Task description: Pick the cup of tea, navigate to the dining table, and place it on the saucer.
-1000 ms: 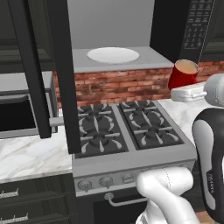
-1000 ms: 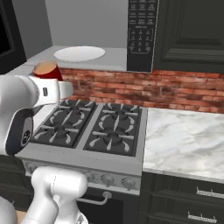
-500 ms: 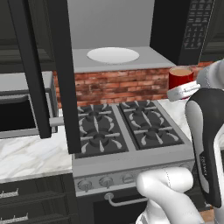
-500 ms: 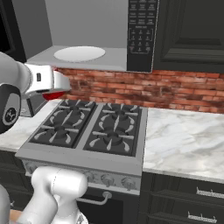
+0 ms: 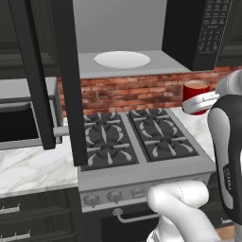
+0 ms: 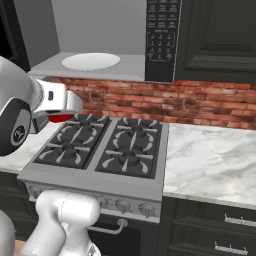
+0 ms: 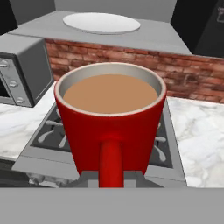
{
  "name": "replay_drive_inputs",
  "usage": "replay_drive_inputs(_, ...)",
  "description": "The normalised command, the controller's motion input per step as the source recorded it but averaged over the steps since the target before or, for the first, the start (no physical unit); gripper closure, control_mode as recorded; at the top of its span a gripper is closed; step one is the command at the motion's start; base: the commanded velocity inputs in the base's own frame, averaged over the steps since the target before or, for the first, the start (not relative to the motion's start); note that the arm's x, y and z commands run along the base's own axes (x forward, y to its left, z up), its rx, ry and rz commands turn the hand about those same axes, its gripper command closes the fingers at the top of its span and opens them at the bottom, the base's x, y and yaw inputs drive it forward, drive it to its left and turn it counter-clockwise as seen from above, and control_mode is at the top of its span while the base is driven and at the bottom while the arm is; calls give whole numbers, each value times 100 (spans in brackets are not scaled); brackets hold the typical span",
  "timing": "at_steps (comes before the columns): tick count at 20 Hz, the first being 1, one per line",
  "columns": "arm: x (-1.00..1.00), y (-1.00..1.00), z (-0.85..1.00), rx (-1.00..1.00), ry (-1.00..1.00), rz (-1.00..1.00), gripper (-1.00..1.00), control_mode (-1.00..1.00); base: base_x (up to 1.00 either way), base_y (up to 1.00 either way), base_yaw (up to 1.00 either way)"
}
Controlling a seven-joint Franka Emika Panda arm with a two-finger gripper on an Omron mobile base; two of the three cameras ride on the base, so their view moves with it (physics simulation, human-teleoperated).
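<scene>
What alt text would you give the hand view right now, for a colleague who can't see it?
A red cup of tea, full of light brown liquid, sits upright in the shut gripper, handle toward the camera. Behind it are a stove, a brick backsplash and a white plate on a grey ledge.

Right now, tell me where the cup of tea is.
The cup of tea is held in the shut jaws, upright above the stove, at its right side in the left base view, in front of the brick wall.
</scene>
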Motion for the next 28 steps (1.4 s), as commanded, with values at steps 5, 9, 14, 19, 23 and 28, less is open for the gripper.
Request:
replay_drive_inputs(5,0,0,0,0,0,0,100,-100,0,0,0)
replay_drive_inputs(9,0,0,0,0,0,0,100,-100,0,0,0)
replay_drive_inputs(14,0,0,0,0,0,0,100,100,-47,0,-2)
replay_drive_inputs(19,0,0,0,0,0,0,100,100,-100,-1,-6)
replay_drive_inputs(23,0,0,0,0,0,0,100,100,-100,-19,2)
replay_drive_inputs(28,0,0,0,0,0,0,100,100,-94,-17,37)
